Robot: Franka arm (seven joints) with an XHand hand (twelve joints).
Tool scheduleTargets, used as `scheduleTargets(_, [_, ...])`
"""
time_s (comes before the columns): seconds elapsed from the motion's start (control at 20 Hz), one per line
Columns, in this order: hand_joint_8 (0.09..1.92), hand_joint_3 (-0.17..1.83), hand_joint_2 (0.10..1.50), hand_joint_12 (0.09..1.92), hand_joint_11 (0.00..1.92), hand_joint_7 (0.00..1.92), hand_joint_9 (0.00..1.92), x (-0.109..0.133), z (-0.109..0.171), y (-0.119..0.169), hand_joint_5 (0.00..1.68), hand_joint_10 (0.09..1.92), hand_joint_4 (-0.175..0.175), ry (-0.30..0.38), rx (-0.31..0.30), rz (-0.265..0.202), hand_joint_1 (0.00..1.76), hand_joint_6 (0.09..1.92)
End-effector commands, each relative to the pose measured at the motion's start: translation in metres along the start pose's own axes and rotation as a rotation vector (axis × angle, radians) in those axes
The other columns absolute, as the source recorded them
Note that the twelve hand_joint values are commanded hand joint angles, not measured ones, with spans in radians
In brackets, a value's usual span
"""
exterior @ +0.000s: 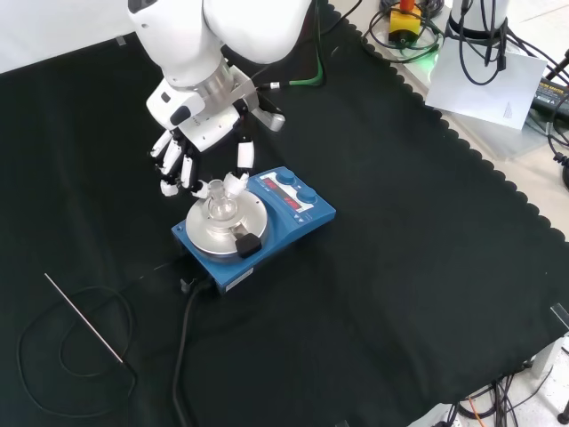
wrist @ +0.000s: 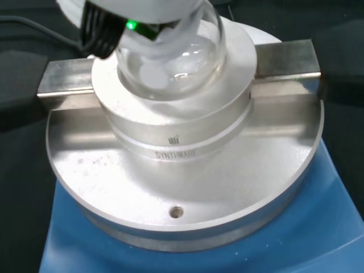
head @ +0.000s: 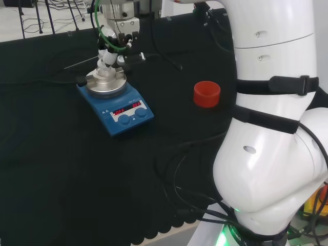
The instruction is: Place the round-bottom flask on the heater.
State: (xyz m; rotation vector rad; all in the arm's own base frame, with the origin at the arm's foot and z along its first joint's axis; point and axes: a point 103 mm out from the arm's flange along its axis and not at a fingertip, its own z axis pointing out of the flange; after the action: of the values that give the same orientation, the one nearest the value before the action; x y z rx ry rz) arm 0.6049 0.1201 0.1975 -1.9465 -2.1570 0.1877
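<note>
**Flask seated on the heater, hand above it**

The black and white hand [exterior: 191, 133] hangs just above the clear glass round-bottom flask [exterior: 220, 206], fingers [exterior: 169, 165] bent and closed in, pointing down around the neck; whether any of them touches the glass cannot be told. The flask sits in the round metal block of the blue heater [exterior: 293, 218], as the wrist view shows [wrist: 170, 62]. Black cloth [exterior: 400, 267] covers the bench, scalloped at its edge. In the head view a red ribbed ring [head: 206, 94] stands well right of the heater. A thin metal rod [exterior: 84, 318] lies on the cloth.
</note>
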Motion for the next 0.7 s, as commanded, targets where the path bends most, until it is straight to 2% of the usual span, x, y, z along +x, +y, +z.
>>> scheduleTargets(0.05, [0.62, 0.78, 0.72, 1.32, 0.30, 0.39, 0.59, -0.0041, 0.0012, 0.0001, 1.03, 0.63, 0.128, 0.033, 0.008, -0.010, 1.06, 1.15])
scheduleTargets(0.2, [0.64, 0.49, 0.87, 1.34, 0.26, 0.34, 0.54, -0.0065, 0.0016, -0.0004, 0.99, 0.67, 0.158, 0.054, 0.020, -0.024, 1.03, 1.08])
scheduleTargets(0.3, [0.65, 0.53, 0.78, 1.34, 0.23, 0.31, 0.51, -0.0061, 0.0007, -0.0011, 0.84, 0.68, 0.024, 0.054, 0.024, -0.033, 0.96, 0.96])
scheduleTargets(0.35, [0.65, 0.59, 0.72, 1.34, 0.22, 0.30, 0.50, -0.0056, -0.0001, -0.0011, 0.77, 0.69, -0.011, 0.052, 0.026, -0.038, 0.93, 0.92])
scheduleTargets(0.4, [0.65, 0.63, 0.68, 1.34, 0.21, 0.29, 0.48, -0.0049, -0.0009, -0.0014, 0.70, 0.69, -0.029, 0.046, 0.029, -0.040, 0.91, 0.89])
scheduleTargets(0.5, [0.65, 0.66, 0.63, 1.35, 0.20, 0.27, 0.46, -0.0041, -0.0024, -0.0022, 0.60, 0.70, -0.038, 0.043, 0.028, -0.044, 0.89, 0.85])
scheduleTargets(0.7, [0.66, 0.67, 0.59, 1.36, 0.17, 0.25, 0.44, -0.0032, -0.0054, -0.0061, 0.48, 0.71, -0.034, 0.037, 0.020, -0.051, 0.86, 0.72])
